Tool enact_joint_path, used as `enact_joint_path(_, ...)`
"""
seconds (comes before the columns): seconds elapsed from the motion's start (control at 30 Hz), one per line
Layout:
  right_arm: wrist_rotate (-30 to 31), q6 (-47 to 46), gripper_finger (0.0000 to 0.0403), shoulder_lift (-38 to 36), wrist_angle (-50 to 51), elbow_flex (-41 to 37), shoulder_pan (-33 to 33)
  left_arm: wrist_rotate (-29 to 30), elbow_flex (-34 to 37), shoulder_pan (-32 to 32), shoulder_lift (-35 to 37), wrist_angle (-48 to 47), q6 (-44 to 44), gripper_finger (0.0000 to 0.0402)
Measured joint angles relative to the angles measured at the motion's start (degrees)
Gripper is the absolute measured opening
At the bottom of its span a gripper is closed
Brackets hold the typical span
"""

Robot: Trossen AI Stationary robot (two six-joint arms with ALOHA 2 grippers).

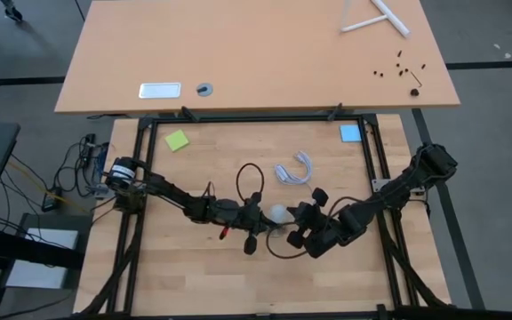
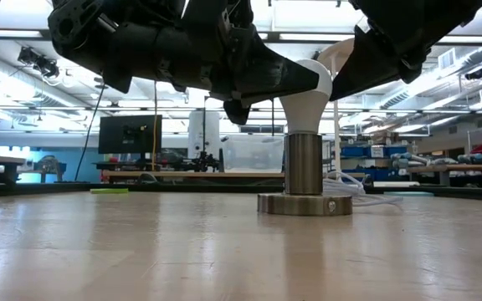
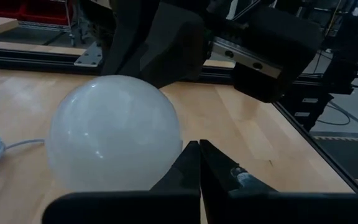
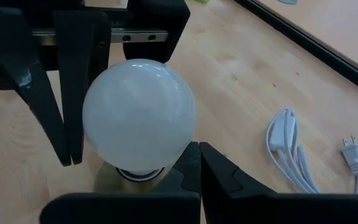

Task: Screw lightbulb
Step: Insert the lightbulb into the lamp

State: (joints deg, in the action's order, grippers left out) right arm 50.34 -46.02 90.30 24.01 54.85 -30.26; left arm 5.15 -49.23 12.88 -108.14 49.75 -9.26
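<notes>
Reaching in low from the left, the left arm stretches nearly flat toward the lightbulb (image 1: 278, 213), and the left gripper (image 1: 258, 216) has its fingers pressed together, tips right up against the bulb's left side. The bulb itself stands upright in the metal socket (image 2: 304, 174). On the bulb's right, the right arm comes in bent, right gripper (image 1: 299, 220) pinched together too, holding nothing.

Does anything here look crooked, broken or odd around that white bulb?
Nothing stands out. The white frosted pear-shaped lightbulb stands upright in the metal cylinder socket on the wooden table, undamaged. The left gripper and right gripper flank it, both shut, neither holding it. The white cord lies coiled nearby.
</notes>
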Motion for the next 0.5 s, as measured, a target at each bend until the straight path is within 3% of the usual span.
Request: enact_joint_path(0.5,-1.15,1.25,0.0005,0.02,0.0,0.0,0.46,1.99,0.15,-0.02,1.3,-4.82,0.01,0.0)
